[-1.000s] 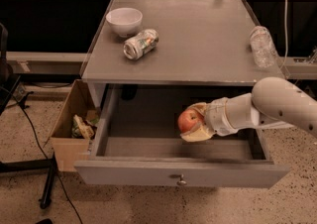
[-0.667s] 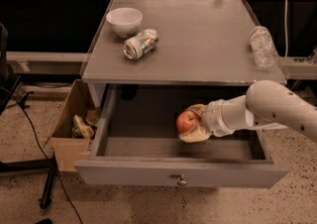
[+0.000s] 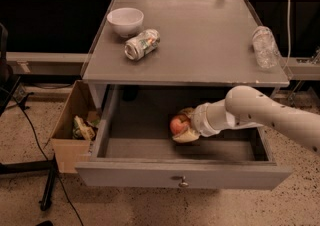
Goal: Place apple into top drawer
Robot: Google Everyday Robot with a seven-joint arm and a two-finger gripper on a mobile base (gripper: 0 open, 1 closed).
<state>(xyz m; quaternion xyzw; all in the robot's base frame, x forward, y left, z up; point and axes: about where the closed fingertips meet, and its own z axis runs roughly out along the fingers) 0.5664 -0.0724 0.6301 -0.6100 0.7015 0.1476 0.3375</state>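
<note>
One table (image 3: 200, 35). Under it, one drawer (image 3: 140, 174), pulled open. One box (image 3: 67, 132) stands beside the drawer. On the table: one bowl (image 3: 125, 20), one bottle (image 3: 264, 46), one can (image 3: 142, 44). One gripper (image 3: 182, 126), inside the drawer, pinches the one apple (image 3: 177, 124).

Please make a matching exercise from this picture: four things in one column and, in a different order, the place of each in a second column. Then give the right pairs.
Things
1. apple
2. white bowl
3. plastic bottle
4. cardboard box

Places
A. on the floor, left of the top drawer
B. on the table top, at its right edge
C. held in the gripper, inside the open drawer
D. on the table top, back left, beside the crushed can

Pairs: 1-C, 2-D, 3-B, 4-A
</note>
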